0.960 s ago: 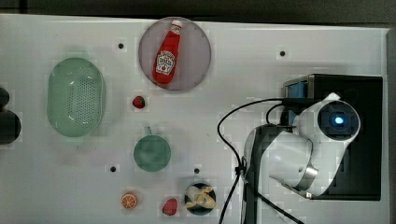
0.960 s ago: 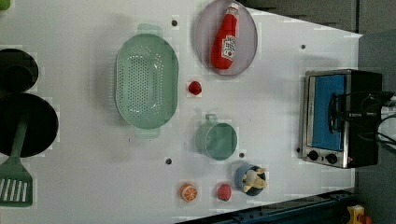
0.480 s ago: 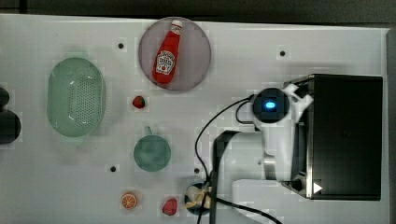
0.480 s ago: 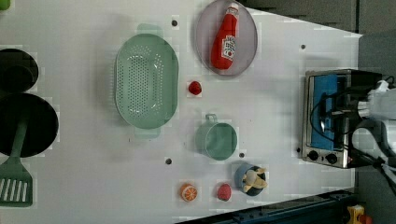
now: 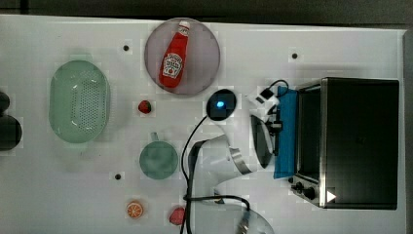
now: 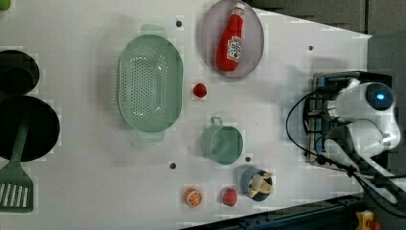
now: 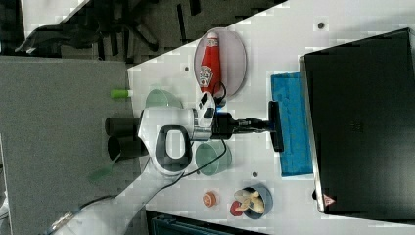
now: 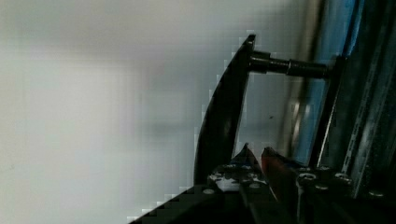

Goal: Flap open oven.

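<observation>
Since 1 second ago the arm has swung off the oven [image 5: 358, 141] top, and the blue door [image 7: 292, 122] now hangs flapped open. Right view shows the gripper [image 7: 266, 124] clenched on the door's handle [image 7: 275, 125]; top view shows this grasp too. Oven stands at the worktop's [image 5: 58, 204] edge on the top view's right.

Colour rundown: the table [image 5: 292, 29] is plain white with a few small dark dots. The oven [image 5: 360, 141] has a black top, a silver frame, a bright blue glass door and a black bar handle, plus tiny black knobs. The robot arm [image 7: 166, 142] is white with black bits and a little blue light. The ketchup bottle [image 5: 173, 58] is red with a white cap and label, on a greyish-lilac plate [image 5: 207, 53]. The colander [image 5: 79, 108] is pale mint green with a dotted hole pattern, and the cup [image 5: 158, 160] is a darker teal green. There's a red strawberry [image 5: 144, 106] and an orange slice [image 5: 134, 210]. The spatula [image 6: 16, 189] is green.
</observation>
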